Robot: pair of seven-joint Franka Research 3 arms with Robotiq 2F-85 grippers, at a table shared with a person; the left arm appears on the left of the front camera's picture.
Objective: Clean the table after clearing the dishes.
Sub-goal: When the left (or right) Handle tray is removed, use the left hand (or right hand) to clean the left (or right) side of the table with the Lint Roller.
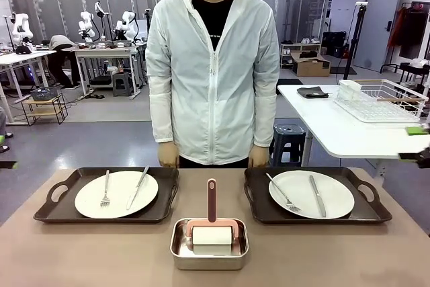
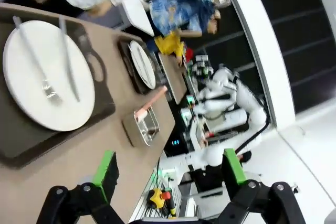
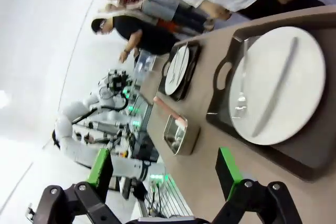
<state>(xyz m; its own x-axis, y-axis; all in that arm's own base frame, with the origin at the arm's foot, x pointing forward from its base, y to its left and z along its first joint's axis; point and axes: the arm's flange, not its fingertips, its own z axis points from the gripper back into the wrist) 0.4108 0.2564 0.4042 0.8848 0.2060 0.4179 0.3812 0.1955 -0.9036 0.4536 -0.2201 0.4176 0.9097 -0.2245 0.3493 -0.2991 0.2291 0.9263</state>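
Note:
On the tan table two dark handled trays each carry a white plate with a fork and a knife: the left plate and the right plate. The left wrist view has the nearer plate below and ahead of my left gripper, which is open and holds nothing. My right gripper is open too, with the other plate off to its left. A green pad of the right gripper pokes in at the front view's right edge. The person stands at the far side, hands at the table's edge.
A square steel tin with a pink-handled white roller sits mid-table near the front. A white side table with a wire rack stands at the back right.

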